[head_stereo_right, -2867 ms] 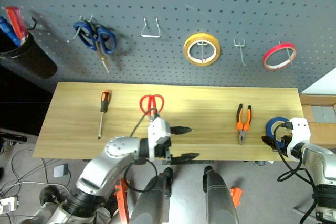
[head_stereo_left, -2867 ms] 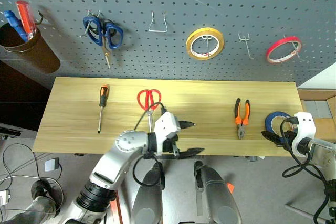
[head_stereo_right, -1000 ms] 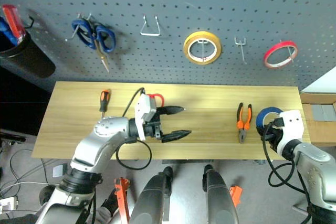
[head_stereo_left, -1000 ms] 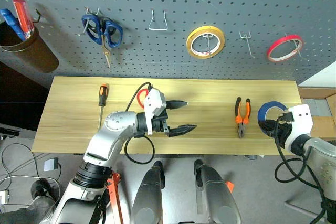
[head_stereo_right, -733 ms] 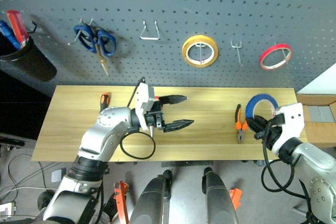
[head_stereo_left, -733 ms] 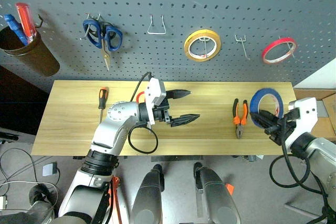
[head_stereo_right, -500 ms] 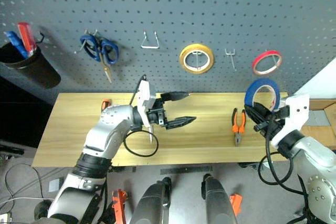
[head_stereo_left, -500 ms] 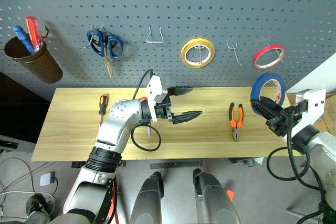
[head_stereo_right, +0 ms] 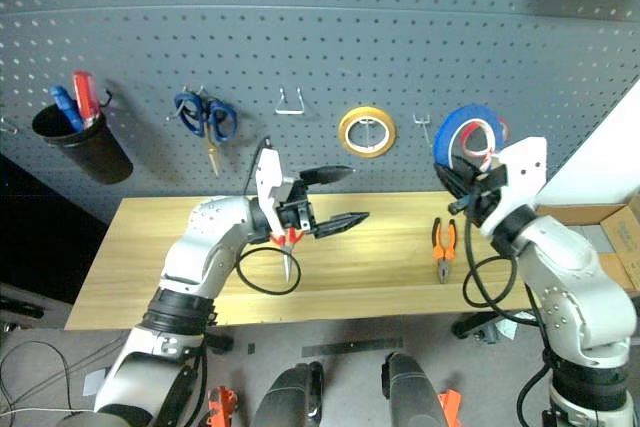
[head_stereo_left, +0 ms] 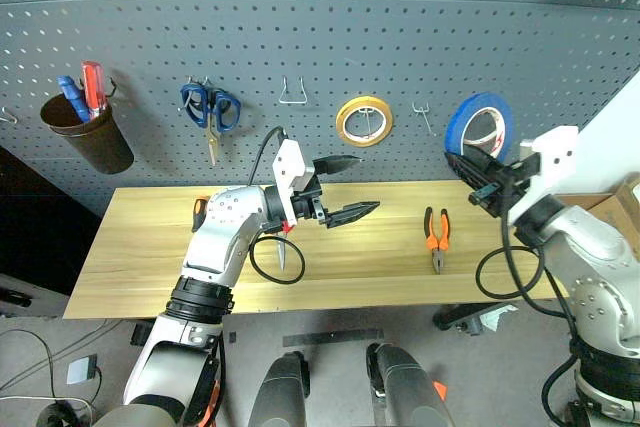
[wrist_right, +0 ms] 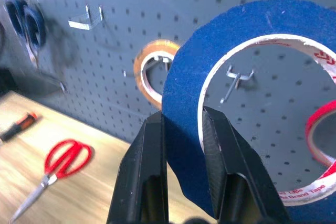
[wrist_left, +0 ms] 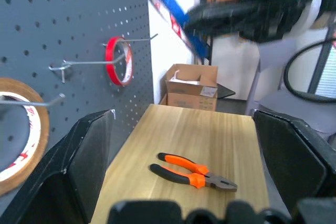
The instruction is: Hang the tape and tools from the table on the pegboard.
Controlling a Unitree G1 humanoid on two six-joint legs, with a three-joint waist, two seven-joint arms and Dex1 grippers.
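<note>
pliers [head_stereo_left: 435, 238] lie on the table [head_stereo_left: 120, 257], right of the scissors [head_stereo_right: 287, 247], below the pegboard [head_stereo_left: 300, 27].

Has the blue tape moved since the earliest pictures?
Yes. The blue tape went up off the table; the right gripper holds it before the pegboard.

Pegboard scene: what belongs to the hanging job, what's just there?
Job: blue tape in right gripper; pliers; red scissors; screwdriver; table; pegboard.
Rest: yellow roll; red roll; blue scissors; cup.
</note>
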